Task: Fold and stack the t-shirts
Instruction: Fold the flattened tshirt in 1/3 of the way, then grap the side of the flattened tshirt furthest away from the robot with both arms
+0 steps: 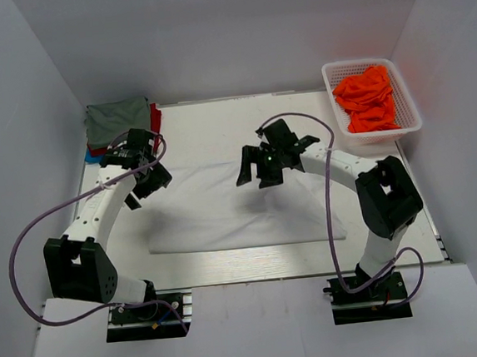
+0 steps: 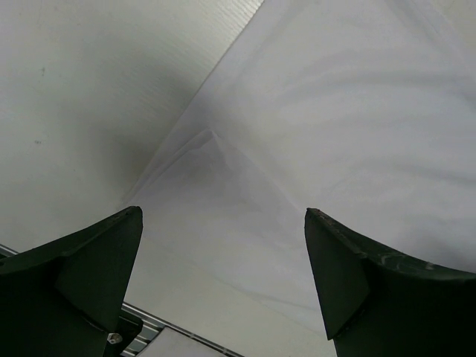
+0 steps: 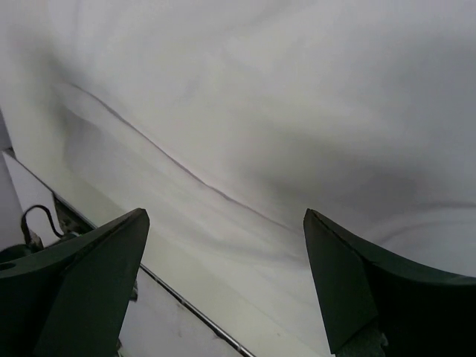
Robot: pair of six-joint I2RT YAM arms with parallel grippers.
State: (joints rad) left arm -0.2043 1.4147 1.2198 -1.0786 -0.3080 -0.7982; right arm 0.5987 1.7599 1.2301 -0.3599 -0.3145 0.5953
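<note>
A white t-shirt (image 1: 224,209) lies spread flat across the middle of the table. My left gripper (image 1: 143,191) is open and empty above its far left corner, and the left wrist view shows the near left corner of the shirt (image 2: 297,149) below the spread fingers (image 2: 97,260). My right gripper (image 1: 259,172) is open and empty above the shirt's far edge, and the right wrist view shows white cloth (image 3: 282,111) with a fold line. A bright orange t-shirt (image 1: 369,98) lies crumpled in the basket. A folded stack at the far left has an olive-grey shirt (image 1: 116,118) on top, over red (image 1: 156,117) and blue (image 1: 91,157) ones.
A white lattice basket (image 1: 408,109) stands at the far right corner. White walls close in the table on the left, right and back. Purple cables loop from both arms. The table's metal edge (image 3: 186,305) shows in the right wrist view.
</note>
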